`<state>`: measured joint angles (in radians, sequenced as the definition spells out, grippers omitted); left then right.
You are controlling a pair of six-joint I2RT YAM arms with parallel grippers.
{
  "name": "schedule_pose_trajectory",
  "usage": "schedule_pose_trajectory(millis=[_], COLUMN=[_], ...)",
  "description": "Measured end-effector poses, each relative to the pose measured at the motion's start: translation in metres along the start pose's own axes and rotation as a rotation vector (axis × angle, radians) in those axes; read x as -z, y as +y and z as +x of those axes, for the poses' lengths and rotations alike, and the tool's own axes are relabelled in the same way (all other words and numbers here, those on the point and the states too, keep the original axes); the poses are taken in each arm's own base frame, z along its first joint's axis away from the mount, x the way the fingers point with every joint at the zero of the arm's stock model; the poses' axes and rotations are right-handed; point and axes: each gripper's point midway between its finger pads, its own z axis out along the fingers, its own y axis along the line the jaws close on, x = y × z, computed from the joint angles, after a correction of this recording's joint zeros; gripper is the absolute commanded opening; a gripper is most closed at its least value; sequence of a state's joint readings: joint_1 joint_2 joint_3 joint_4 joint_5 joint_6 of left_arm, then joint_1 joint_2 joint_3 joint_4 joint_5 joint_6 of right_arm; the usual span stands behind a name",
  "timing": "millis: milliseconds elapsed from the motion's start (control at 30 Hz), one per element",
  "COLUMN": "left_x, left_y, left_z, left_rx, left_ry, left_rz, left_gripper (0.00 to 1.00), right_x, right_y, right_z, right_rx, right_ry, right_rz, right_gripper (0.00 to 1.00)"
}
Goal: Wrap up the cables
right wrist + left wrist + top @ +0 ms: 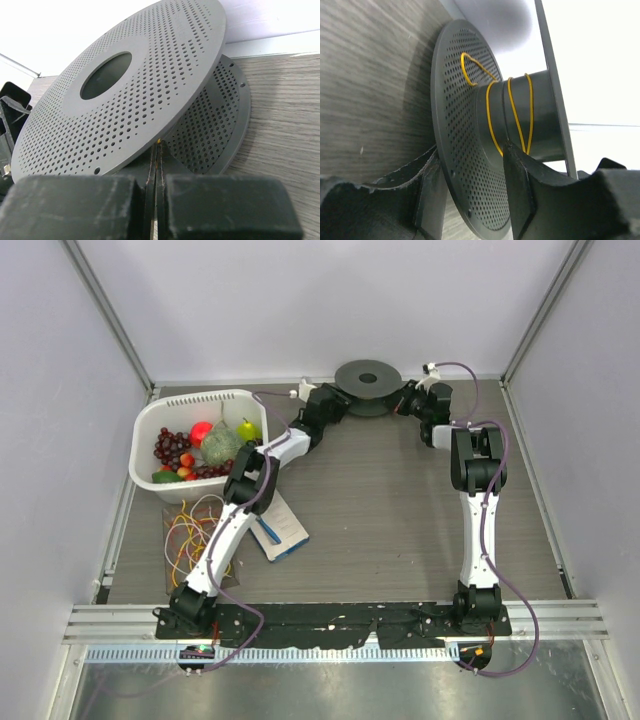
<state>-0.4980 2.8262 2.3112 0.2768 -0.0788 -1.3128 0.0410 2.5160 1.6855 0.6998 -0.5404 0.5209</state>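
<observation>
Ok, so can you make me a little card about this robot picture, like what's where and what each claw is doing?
spool: dark grey, full of holes, lying flat at the far edge of the table
yellow wire: a few turns round the spool's core
loose heap: more yellow wire, beside the left arm
left gripper: open, jaws either side of the spool's lower disc
right gripper: shut, a speck of yellow in the seam, likely the wire
basket: white, holds fruit

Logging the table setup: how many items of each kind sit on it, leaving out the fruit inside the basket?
Spool: 1
Yellow wire: at least 2
Basket: 1
Paper pad: 1
Pen: 1
Total: at least 6
</observation>
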Motion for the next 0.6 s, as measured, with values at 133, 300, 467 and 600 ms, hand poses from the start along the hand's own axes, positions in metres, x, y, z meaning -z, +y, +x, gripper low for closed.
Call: schedule_pose_trajectory(millis=[133,300,467,600], left_x=[0.01,0.022,0.03,0.036], left_y=[0.0,0.001,0.001,0.001], left_z=[0.007,0.017,0.024,0.029], left_rx=[0.009,0.009,0.007,0.007], left_ry=[0.036,0.073,0.115,0.147], left_rz=[-0.016,-0.037,-0.054,-0.074], left_gripper=[0.5,0.5,0.5,0.51], right_x=[0.0,-0.002,-0.002,-0.002], right_y=[-0.001,-0.002,-0.004,-0.004], right_z=[0.001,0.001,0.003,0.003], right_rx=[-0.007,-0.013,-0.017,-0.02], right_ry=[0.011,0.02,0.027,0.033], right_rz=[0.005,0.006,0.006,0.003], right_gripper=[0.01,0.01,0.01,0.01])
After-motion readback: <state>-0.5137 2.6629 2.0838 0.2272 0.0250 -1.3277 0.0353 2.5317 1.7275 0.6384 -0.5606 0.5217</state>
